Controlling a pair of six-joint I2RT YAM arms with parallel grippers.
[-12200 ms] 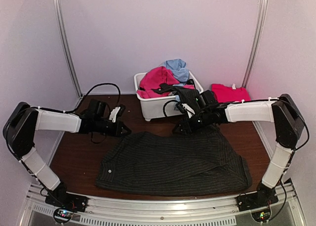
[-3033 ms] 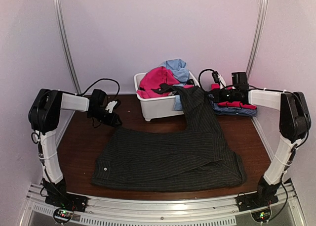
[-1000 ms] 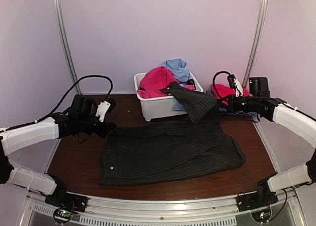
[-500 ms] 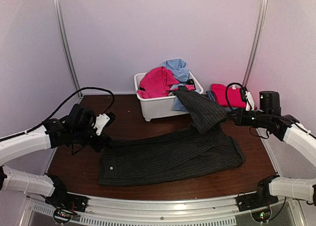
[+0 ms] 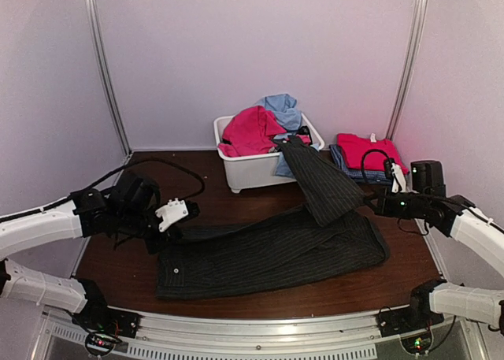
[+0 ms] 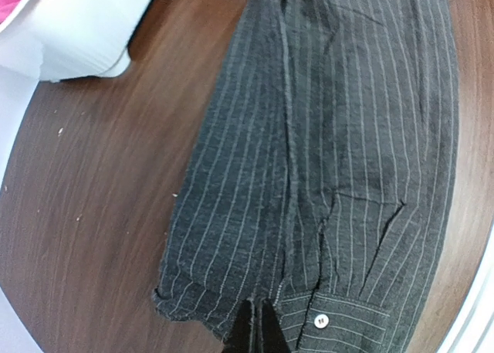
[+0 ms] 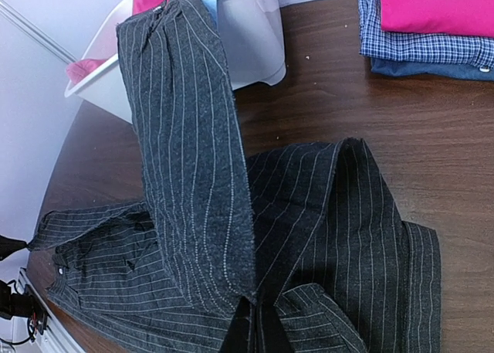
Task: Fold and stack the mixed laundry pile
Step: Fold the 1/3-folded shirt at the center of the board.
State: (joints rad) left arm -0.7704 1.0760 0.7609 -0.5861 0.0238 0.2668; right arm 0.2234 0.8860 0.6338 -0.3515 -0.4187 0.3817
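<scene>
A black pinstriped garment (image 5: 268, 250) lies spread across the table. My left gripper (image 5: 163, 235) is shut on its left edge, close to a white button (image 6: 318, 319); the dark fingers (image 6: 248, 331) pinch the cloth. My right gripper (image 5: 370, 205) is shut on the garment's right edge (image 7: 255, 295). From that grip a long pinstriped strip (image 5: 319, 179) stretches up to the white tub (image 5: 236, 175). A pink-red garment (image 5: 248, 131) and a light blue one (image 5: 282, 108) are heaped in the tub.
At the back right a folded pink garment (image 5: 366, 149) rests on a folded blue checked shirt (image 7: 417, 48). The tub stands at the back centre. Metal posts and pale walls enclose the table on three sides.
Both arms have drawn apart. The pinstriped garment lies in about the same place as before, and the strip still runs to the tub.
</scene>
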